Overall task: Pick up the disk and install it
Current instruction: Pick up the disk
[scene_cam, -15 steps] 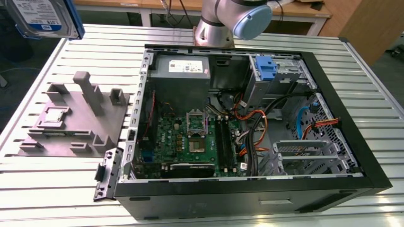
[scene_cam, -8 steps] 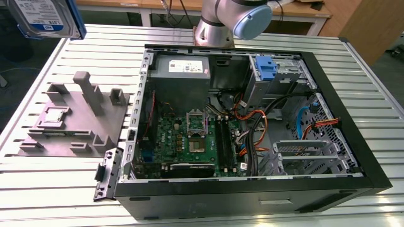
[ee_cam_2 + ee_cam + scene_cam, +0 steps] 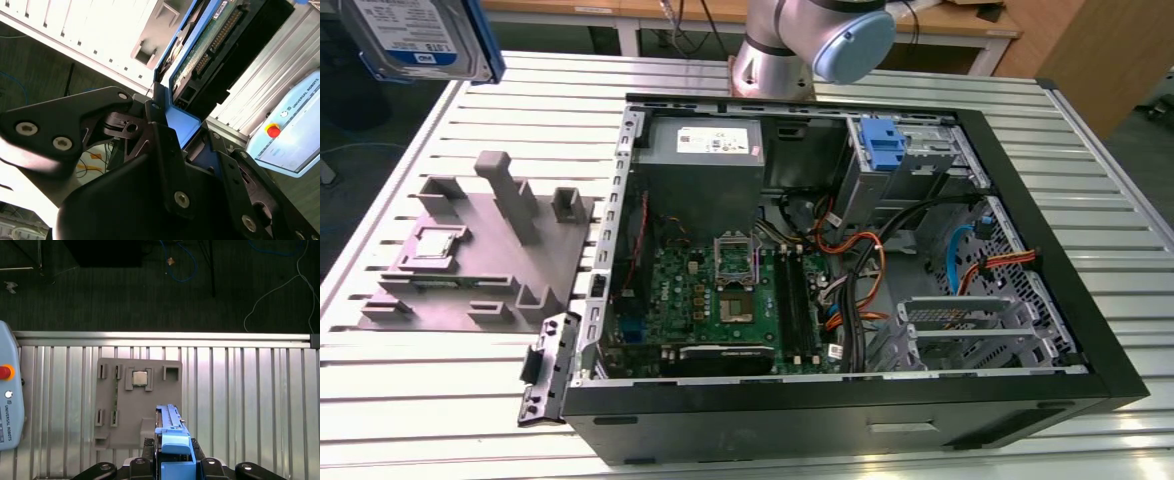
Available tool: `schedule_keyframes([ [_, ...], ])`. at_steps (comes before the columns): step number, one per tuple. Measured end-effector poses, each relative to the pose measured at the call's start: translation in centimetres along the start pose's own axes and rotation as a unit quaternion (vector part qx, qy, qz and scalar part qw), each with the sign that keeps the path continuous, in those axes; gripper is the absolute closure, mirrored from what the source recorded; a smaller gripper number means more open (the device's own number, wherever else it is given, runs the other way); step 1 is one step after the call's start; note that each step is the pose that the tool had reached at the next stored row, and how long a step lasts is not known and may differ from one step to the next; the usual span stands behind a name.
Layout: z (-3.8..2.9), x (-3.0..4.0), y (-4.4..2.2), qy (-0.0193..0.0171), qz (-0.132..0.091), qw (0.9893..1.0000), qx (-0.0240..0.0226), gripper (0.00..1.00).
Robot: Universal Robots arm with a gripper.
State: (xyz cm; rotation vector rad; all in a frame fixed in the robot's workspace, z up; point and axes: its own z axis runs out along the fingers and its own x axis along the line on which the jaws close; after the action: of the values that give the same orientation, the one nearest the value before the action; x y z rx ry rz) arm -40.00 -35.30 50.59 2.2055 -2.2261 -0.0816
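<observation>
The disk [image 3: 420, 40], silver-grey with a white-and-blue label and blue rails, hangs high in the air at the exterior view's far left, above the table's back corner. In the second wrist view my gripper [image 3: 192, 135] is shut on the disk [image 3: 210, 45], gripping its blue rail end, and its green circuit-board side shows. In the first wrist view the disk [image 3: 169, 422] stands edge-on out of my gripper [image 3: 172, 462], above the grey fixture plate [image 3: 135, 405].
An open computer case [image 3: 854, 400] lies on the slatted table [image 3: 440, 380], with a drive bay and blue latch [image 3: 885, 145] at its back. The fixture plate [image 3: 467, 250] holds a small square chip [image 3: 139, 377]. A teach pendant [image 3: 7, 405] lies beside it. The arm's base [image 3: 787, 50] stands behind the case.
</observation>
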Motion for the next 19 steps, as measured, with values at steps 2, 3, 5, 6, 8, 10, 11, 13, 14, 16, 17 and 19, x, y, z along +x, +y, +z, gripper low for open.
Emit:
schedule_keyframes([
  [2, -0.01, 0.0, -0.07, 0.0, 0.0, 1.0, 0.0, 0.63],
  [3, -0.01, 0.0, -0.12, 0.0, 0.0, 1.0, 0.0, 0.63],
  [5, -0.01, 0.0, -0.19, 0.0, 0.0, 1.0, 0.0, 0.63],
  [6, 0.0, 0.0, -0.21, 0.0, 0.0, 1.0, 0.0001, 0.63],
  [8, -0.01, 0.0, -0.27, 0.0, 0.0, 1.0, 0.0, 0.63],
  [10, -0.01, 0.0, -0.34, 0.0, 0.0, 1.0, 0.0, 0.63],
  [11, -0.02, 0.0, -0.38, 0.0, 0.0, 1.0, 0.0, 0.63],
  [13, -0.02, 0.0, -0.45, 0.0, 0.0, 1.0, 0.0, 0.63],
  [14, -0.02, 0.0, -0.47, 0.0, 0.0, 1.0, 0.0, 0.63],
  [16, -0.03, 0.0, -0.51, 0.0, 0.0, 1.0, 0.0, 0.63],
  [17, -0.02, 0.0, -0.51, 0.0, 0.0, 1.0, 0.0, 0.63],
  [19, -0.02, 0.0, -0.53, 0.0, 0.0, 1.0, 0.0, 0.63],
])
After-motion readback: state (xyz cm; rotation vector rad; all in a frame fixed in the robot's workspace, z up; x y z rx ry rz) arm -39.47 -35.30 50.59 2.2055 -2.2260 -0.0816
